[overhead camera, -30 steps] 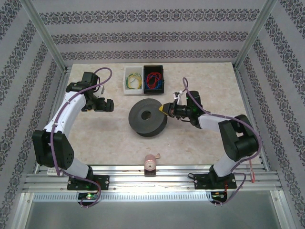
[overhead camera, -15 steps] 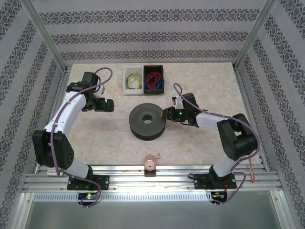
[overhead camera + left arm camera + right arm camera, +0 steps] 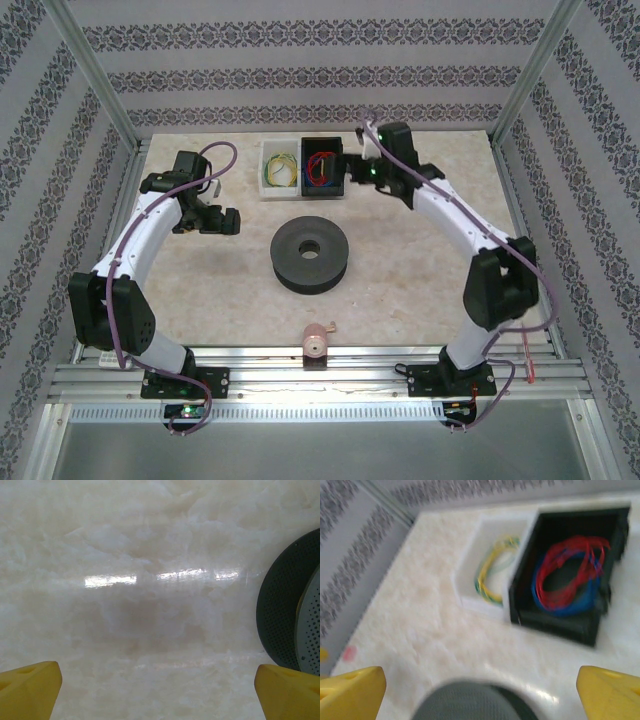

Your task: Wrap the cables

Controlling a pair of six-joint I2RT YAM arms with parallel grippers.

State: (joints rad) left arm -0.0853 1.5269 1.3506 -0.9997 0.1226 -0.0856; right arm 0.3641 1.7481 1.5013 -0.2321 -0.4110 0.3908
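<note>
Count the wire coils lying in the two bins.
3. The red cables and a blue coil share the black bin; a yellow-green coil lies in the white bin beside it. Others may be hidden underneath.

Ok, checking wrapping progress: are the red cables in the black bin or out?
In: the red cables lie looped inside the black bin, with a blue wire coil.
</note>
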